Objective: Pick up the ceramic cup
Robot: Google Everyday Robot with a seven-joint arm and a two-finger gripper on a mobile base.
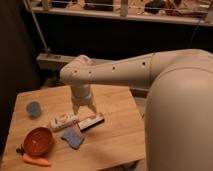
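Observation:
The ceramic cup (33, 108) is a small, round, dull blue-grey cup standing upright near the left edge of the wooden table (117, 135). My gripper (84, 111) hangs from the white arm over the middle of the table, well to the right of the cup and apart from it. It points down, high above the table. Nothing shows between its fingers.
An orange-red bowl (38, 141) sits at the front left, with a carrot (36, 160) before it. A flat blue sponge (73, 137) lies right of the bowl. My white arm's bulk fills the right side. A dark railing stands behind the table.

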